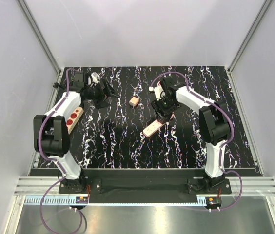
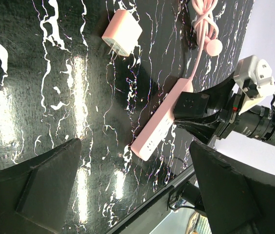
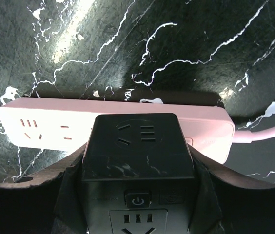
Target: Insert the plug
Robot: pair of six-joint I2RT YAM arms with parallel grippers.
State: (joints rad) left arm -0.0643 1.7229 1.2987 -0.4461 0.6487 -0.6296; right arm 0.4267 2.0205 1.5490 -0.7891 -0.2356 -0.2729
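The plug (image 1: 134, 101) is a small pale-pink block lying free on the black marbled mat between the arms; in the left wrist view it (image 2: 122, 33) shows with its prongs toward the camera side. My left gripper (image 1: 108, 92) is open and empty, left of the plug, its fingers (image 2: 49, 180) wide apart. My right gripper (image 1: 163, 113) is shut on a black cube socket adapter (image 3: 137, 141) and holds it over the middle of the long pink power strip (image 3: 40, 122). I cannot tell whether the cube is seated in the strip.
The pink strip (image 1: 152, 128) lies slanted mid-mat, its coiled pink cord (image 2: 203, 19) behind it. A beige strip with red sockets (image 1: 73, 117) lies at the mat's left edge. Metal rails and white walls border the mat (image 1: 127, 146).
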